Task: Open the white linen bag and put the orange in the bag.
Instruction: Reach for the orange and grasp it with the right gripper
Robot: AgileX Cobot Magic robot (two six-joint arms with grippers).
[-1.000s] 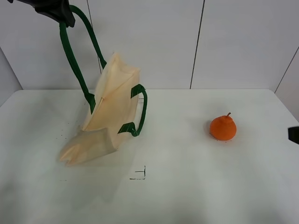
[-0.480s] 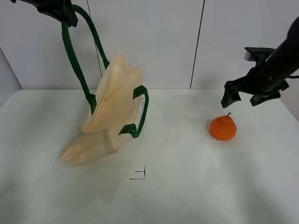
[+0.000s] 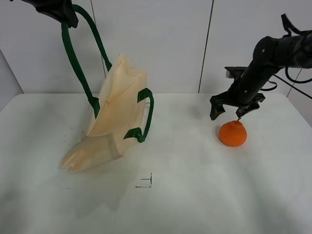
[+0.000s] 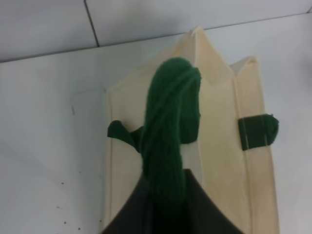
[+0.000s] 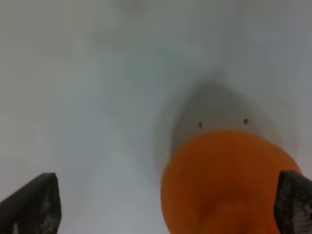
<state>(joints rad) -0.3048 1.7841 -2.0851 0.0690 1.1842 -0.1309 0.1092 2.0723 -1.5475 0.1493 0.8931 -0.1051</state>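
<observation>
The white linen bag (image 3: 117,114) hangs tilted, its bottom resting on the table at the left. My left gripper (image 3: 61,12) is shut on one dark green handle (image 3: 73,53) and holds it high. The other handle (image 3: 146,114) droops at the bag's side. In the left wrist view the held handle (image 4: 170,126) runs down to the bag's rim (image 4: 219,131), whose mouth is nearly closed. The orange (image 3: 232,133) sits on the table at the right. My right gripper (image 3: 229,110) is open just above it. In the right wrist view the orange (image 5: 229,185) lies between the fingertips (image 5: 34,204).
The white table (image 3: 195,195) has a small black corner mark (image 3: 146,183) in front of the bag. A white panelled wall (image 3: 170,44) stands behind. The right arm's cables (image 3: 292,73) hang near the right edge.
My right arm has come in from the right and dropped down-left, its open gripper now just above the orange. The left gripper and the bag have barely moved.
</observation>
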